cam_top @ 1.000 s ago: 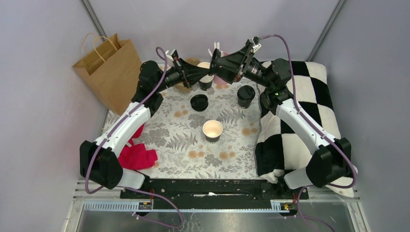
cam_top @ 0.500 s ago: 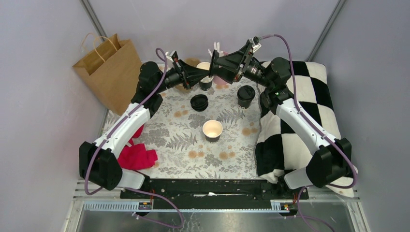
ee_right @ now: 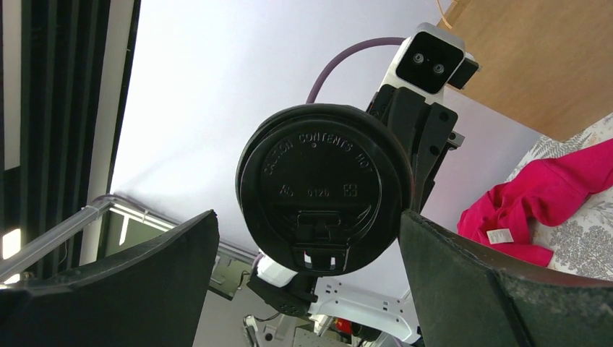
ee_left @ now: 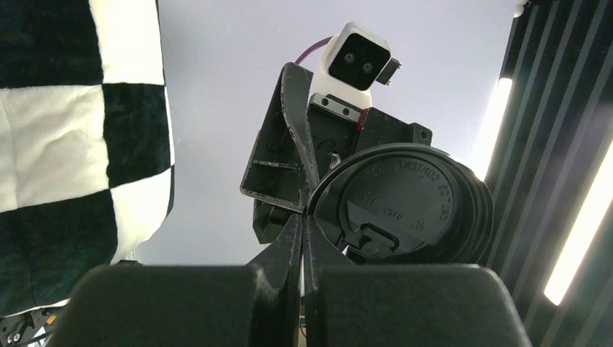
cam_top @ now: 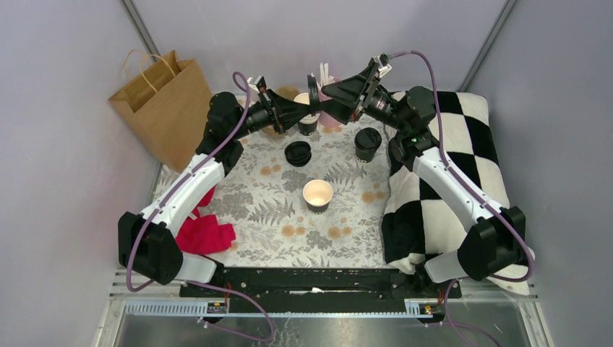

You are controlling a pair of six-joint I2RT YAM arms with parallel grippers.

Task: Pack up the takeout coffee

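Our left gripper (cam_top: 303, 110) has its fingers pressed together on the rim of a black lid (ee_right: 325, 191), pinching it at the edge so that the lid stands on edge in the air at the far side of the table. From the left wrist we see the two fingers meet in a thin seam with the lid's rim caught at their tips. The lid's top, with its raised lettering and sip tab, faces the other arm.

Our right gripper (ee_right: 307, 238) is spread as wide as it goes. Its fingers (ee_right: 144, 282) stand one on each side of the lid, and from the right wrist we see a gap on the left side, so it holds nothing. From above, the two grippers point at each other with the lid between them. Just below them stands an open cup (cam_top: 307, 124), cream-white inside.

The takeout coffee (cam_top: 367, 143), black and with its lid on, stands upright on the floral cloth (cam_top: 260, 210). It is below the right arm's wrist and just beside the edge of the checkered cushion (cam_top: 463, 144); neither gripper touches it.

To its left on the cloth lies a low stack of lids (cam_top: 298, 152). Nearer to the arm bases stands a second open cup (cam_top: 318, 194), on its own. A brown paper bag (cam_top: 163, 108) stands upright at the far left, well apart from the cups. A red cloth (cam_top: 206, 233) lies beside the left arm.
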